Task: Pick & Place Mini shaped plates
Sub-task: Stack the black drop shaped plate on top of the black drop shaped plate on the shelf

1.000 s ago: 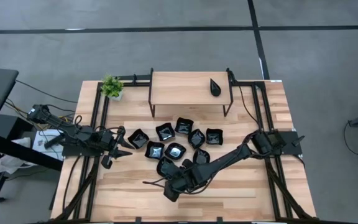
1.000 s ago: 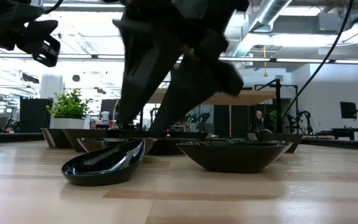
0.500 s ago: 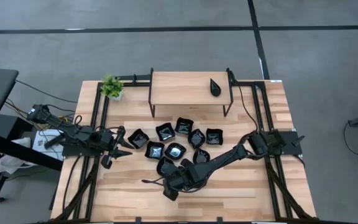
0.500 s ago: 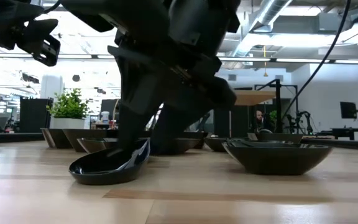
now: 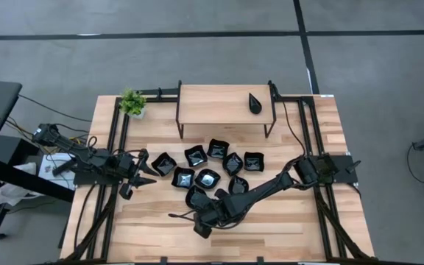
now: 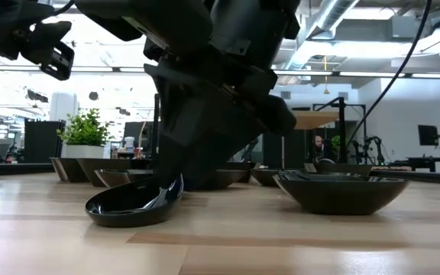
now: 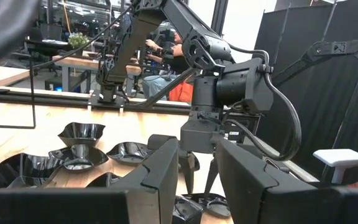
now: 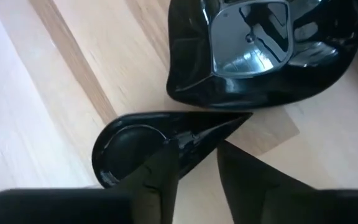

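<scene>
A glossy black teardrop plate (image 8: pixel 129 149) lies on the wooden table near its front middle (image 5: pixel 179 216). My right gripper (image 8: pixel 197 168) slants down over the plate's pointed end and is still closing on it (image 6: pixel 170 183). Several more mini shaped plates (image 5: pixel 208 168) sit clustered at the table's middle, each resting on its base. One more teardrop plate (image 5: pixel 255 103) lies on the raised wooden shelf (image 5: pixel 219 103). My left gripper (image 5: pixel 144 171) hovers level at the table's left side, its fingers a little apart and empty. My right gripper is closing on the teardrop plate's side wall (image 8: pixel 201 138) near its pointed end, one finger (image 8: pixel 160 171) inside the dish and the other (image 8: pixel 247 177) outside. The fingers slant down from above and from the table's right. The plate's base stays on the table (image 6: pixel 128 218).
A square plate (image 8: pixel 260 50) sits right beyond the teardrop plate, close to my right gripper. A small green potted plant (image 5: pixel 132 103) stands at the far left corner. Black frame rails (image 5: pixel 116 147) run along both table sides. Bare wood (image 5: pixel 146 235) lies along the near edge.
My right gripper has sunk onto the teardrop plate and drawn its fingers closer together around the plate's wall. The plate has shifted a little along the table.
</scene>
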`<state>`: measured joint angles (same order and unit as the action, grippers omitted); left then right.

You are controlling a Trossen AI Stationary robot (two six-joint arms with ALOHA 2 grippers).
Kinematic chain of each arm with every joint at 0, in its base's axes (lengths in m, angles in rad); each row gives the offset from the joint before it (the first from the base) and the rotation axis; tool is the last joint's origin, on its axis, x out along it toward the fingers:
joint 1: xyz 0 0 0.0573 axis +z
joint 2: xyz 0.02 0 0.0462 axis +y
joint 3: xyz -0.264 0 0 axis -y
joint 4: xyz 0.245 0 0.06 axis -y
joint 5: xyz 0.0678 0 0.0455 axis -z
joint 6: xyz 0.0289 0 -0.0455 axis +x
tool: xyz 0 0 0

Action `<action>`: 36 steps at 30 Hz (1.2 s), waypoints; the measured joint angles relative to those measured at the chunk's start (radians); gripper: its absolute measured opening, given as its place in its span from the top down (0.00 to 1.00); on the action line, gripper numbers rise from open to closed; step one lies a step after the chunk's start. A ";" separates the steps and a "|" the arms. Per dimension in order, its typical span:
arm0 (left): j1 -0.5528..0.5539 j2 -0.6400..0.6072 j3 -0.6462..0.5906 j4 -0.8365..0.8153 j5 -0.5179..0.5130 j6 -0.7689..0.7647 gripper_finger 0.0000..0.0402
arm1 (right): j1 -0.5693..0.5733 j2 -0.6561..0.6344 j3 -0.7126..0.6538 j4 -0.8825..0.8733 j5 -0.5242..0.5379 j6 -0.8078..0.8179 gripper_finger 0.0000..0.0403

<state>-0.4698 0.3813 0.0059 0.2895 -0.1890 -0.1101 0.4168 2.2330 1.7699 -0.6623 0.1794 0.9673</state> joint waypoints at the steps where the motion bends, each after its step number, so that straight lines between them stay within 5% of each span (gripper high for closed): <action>1: 0.000 0.000 0.000 0.001 0.000 0.000 0.72 | 0.000 0.000 0.000 -0.003 0.000 0.000 0.76; 18: 0.000 0.000 0.000 0.011 0.000 0.000 0.72 | 0.000 0.000 0.000 -0.011 0.001 0.003 0.99; 36: 0.000 0.000 0.000 0.025 0.000 0.000 0.72 | 0.007 -0.009 0.000 -0.041 -0.001 0.029 0.99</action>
<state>-0.4698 0.3814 0.0059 0.3141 -0.1890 -0.1101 0.4239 2.2241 1.7699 -0.7035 0.1787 0.9962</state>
